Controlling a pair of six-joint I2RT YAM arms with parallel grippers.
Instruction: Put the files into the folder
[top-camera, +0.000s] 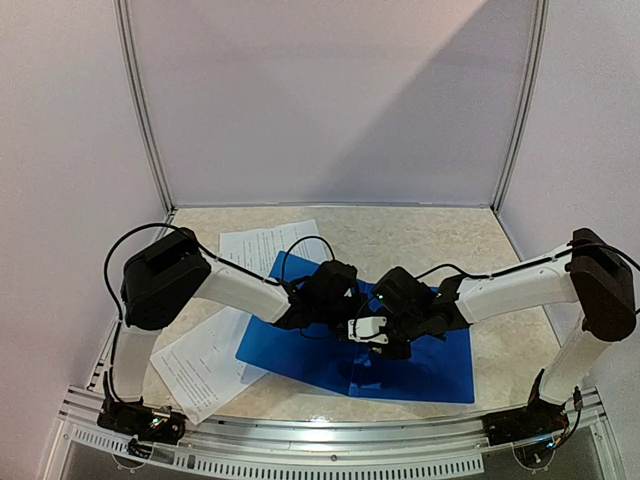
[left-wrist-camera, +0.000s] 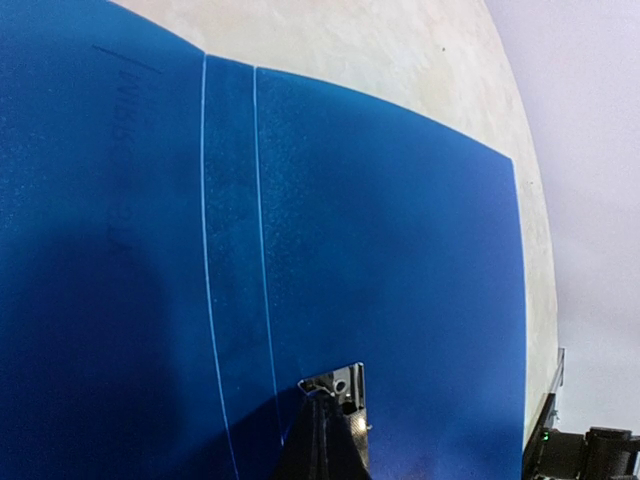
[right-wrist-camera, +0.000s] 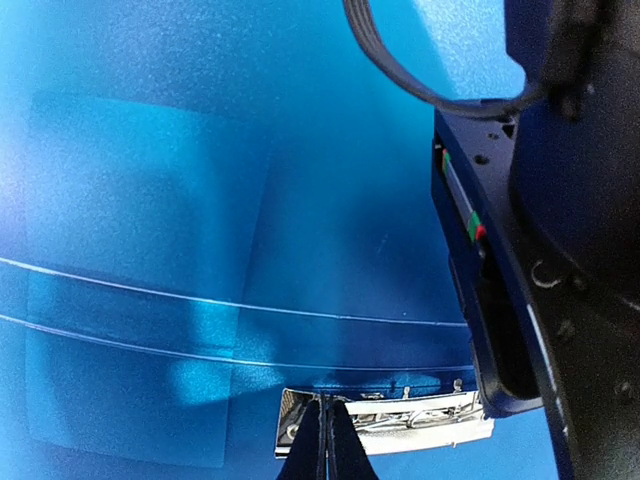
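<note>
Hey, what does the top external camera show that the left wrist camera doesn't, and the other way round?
Only the top external view shows the files, white printed sheets lying on the table by the left side of the folder, plus the left arm and right arm.

Only the left wrist view shows two pale crease lines running down the folder, faint lettering on its cover, and a metal clip at the tip of the shut left hand.

Both show the blue folder and the beige tabletop.
</note>
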